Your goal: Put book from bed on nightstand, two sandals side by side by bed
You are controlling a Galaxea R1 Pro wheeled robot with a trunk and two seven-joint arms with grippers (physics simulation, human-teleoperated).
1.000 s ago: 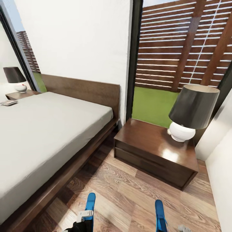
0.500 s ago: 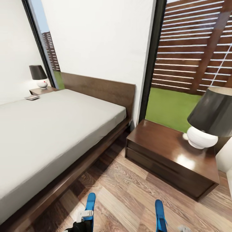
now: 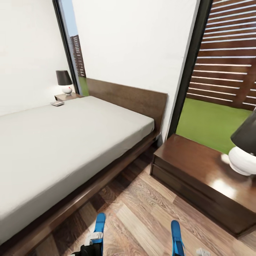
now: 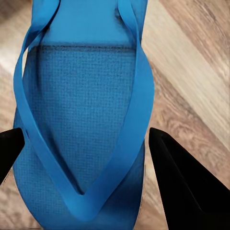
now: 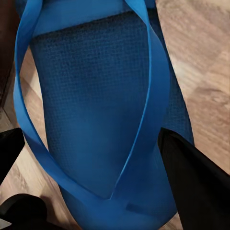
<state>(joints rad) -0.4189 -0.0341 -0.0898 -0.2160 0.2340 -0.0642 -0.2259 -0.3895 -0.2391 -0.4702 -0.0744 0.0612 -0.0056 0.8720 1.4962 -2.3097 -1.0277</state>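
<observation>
Beside the bed point(image 3: 71, 142), nightstand point(image 3: 199, 167) with lamp point(image 3: 245, 149)

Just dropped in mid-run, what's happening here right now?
The robot stands on the wood floor beside the bed, carrying a blue sandal in each tool: the left tool grips one sandal, the right tool grips the other sandal. Neither has been set down yet. The book lies at the bed's far edge, near the far nightstand. A nearer nightstand is at the right.
</observation>
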